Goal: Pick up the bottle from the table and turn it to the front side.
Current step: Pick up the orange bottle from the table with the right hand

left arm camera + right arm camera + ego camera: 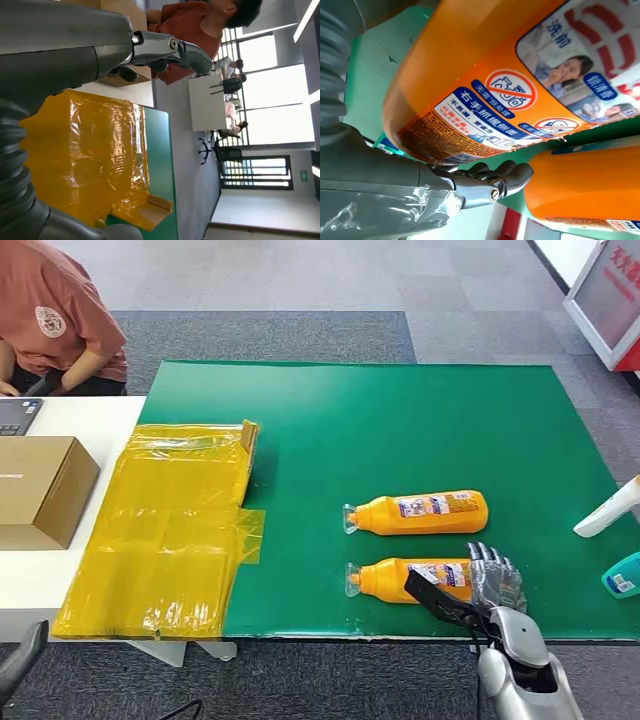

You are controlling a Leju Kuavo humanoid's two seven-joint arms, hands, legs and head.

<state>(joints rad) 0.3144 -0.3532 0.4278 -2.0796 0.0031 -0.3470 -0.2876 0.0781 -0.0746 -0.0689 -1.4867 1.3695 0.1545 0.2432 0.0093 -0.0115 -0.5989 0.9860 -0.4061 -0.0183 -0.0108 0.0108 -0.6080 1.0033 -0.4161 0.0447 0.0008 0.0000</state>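
My right hand [494,580] is covering the base of the nearer bottle [411,578] lying on the green desk [317,440], fingers [497,180] open; the right wrist view is revealing its label. My left hand [166,50] is holding nothing, fingers loosely extended.

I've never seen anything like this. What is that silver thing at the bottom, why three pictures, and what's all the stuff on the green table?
The silver thing is a humanoid robot's right hand. One picture looks down from its head; the other two come from cameras at its wrists, so they look sideways. On the green mat lie two orange bottles. The hand is open at the near bottle, which seems to lie on the mat; the far bottle is untouched. Yellow plastic wrap and a cardboard box lie left. The left hand holds nothing. A person sits nearby.
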